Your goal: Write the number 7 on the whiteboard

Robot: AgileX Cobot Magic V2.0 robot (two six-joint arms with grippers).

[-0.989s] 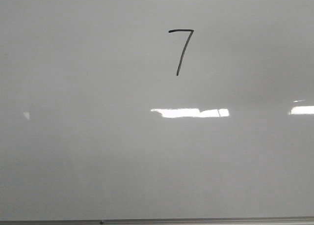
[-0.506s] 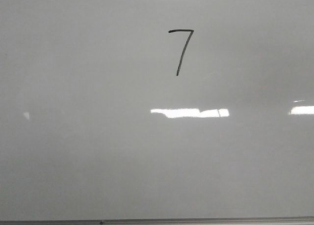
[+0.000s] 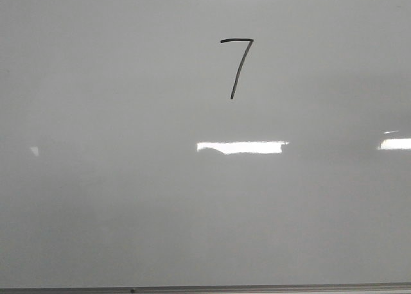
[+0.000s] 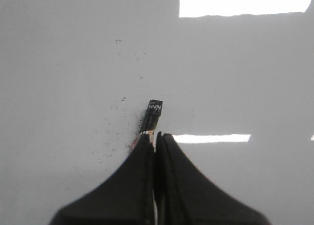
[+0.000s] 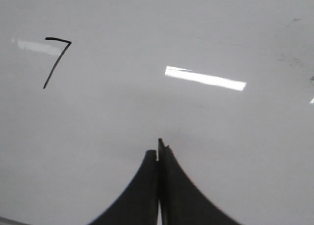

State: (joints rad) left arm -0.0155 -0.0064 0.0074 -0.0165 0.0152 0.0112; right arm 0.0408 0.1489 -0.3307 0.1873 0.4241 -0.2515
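Observation:
The whiteboard (image 3: 128, 198) fills the front view, glossy pale grey, with its thin metal frame edge along the near side. A thin black number 7 (image 3: 237, 66) is drawn on its far middle part; it also shows in the right wrist view (image 5: 56, 60). Neither gripper shows in the front view. My left gripper (image 4: 155, 136) is shut on a black marker (image 4: 152, 114) whose end sticks out past the fingertips, over the board. My right gripper (image 5: 158, 154) is shut and empty above bare board, well apart from the 7.
Bright rectangular light reflections lie on the board (image 3: 241, 147), (image 3: 395, 143). Small black marker specks (image 4: 115, 131) dot the board beside the marker in the left wrist view. The board's frame edge (image 3: 205, 289) runs along the near side.
The digit and board are unchanged. Only the middle light reflection has shortened slightly at its right end.

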